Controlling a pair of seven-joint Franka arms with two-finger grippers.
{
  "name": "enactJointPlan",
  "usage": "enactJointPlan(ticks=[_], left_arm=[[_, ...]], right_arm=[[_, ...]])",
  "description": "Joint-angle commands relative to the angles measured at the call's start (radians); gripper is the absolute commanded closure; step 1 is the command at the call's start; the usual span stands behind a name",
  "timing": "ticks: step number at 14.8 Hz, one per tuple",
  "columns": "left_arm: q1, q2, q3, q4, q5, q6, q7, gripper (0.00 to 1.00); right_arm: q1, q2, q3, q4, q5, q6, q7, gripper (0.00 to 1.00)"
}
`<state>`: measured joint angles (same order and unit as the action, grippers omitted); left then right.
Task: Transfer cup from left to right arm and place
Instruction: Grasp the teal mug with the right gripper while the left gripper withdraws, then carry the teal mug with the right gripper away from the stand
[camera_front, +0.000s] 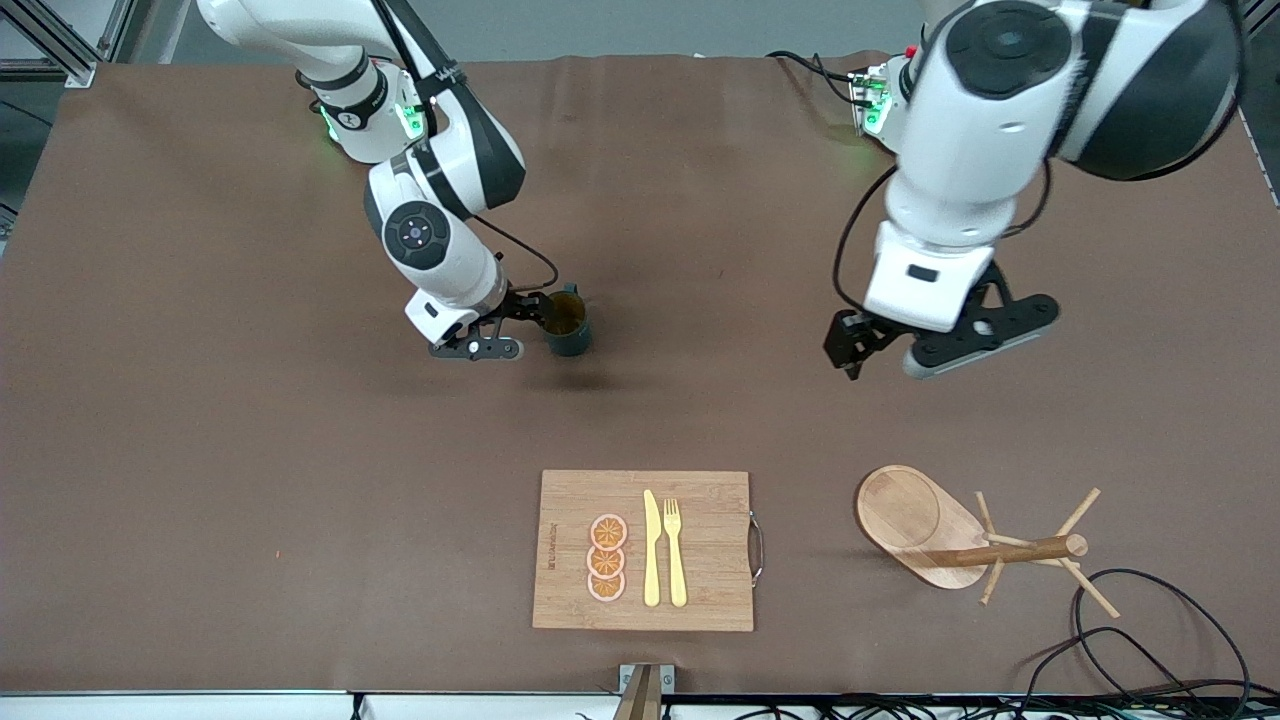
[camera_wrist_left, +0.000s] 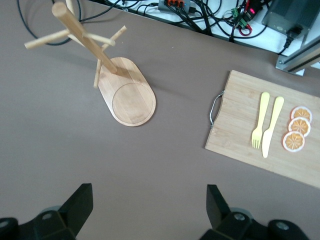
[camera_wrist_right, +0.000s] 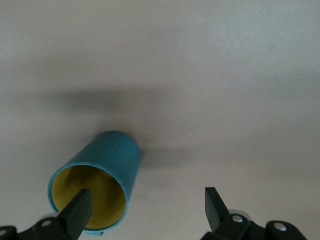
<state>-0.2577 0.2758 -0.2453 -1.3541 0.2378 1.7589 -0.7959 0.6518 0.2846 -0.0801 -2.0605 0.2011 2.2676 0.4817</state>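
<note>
Cup standing upright at the right gripper, on bare tabletop toward the right arm's end.

One right finger sits above the ochre mouth, the other stands well clear of the wall, so the jaws look spread rather than pinching. Left gripper hovers over the table behind the wooden mug tree, its fingers spread wide on nothing. Cutting board lies nearer the front camera.
</note>
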Motion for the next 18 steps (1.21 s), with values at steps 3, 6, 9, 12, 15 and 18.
enactJointPlan(ticks=[3,6,9,12,15,18], left_arm=[[0.087,-0.069,-0.009,-0.008,-0.081,-0.074,0.214,0.0],[0.121,-0.125,0.006,-0.022,-0.123,-0.123,0.399,0.0],[0.159,-0.194,0.035,-0.057,-0.155,-0.174,0.532,0.0],[0.198,-0.23,0.081,-0.062,-0.259,-0.263,0.54,0.0],[0.204,-0.248,0.095,-0.066,-0.261,-0.268,0.601,0.0],[0.23,-0.282,0.095,-0.109,-0.262,-0.268,0.698,0.0]], right_arm=[[0.058,-0.038,-0.01,-0.089,0.027,0.112,0.04,0.12],[0.069,-0.022,-0.01,-0.096,0.026,0.142,0.04,0.36],[0.078,-0.016,-0.01,-0.127,0.026,0.199,0.04,0.49],[0.089,-0.007,-0.01,-0.136,0.026,0.224,0.04,0.63],[0.091,-0.004,-0.01,-0.136,0.026,0.222,0.04,0.79],[0.095,-0.004,-0.012,-0.136,0.026,0.222,0.035,0.91]])
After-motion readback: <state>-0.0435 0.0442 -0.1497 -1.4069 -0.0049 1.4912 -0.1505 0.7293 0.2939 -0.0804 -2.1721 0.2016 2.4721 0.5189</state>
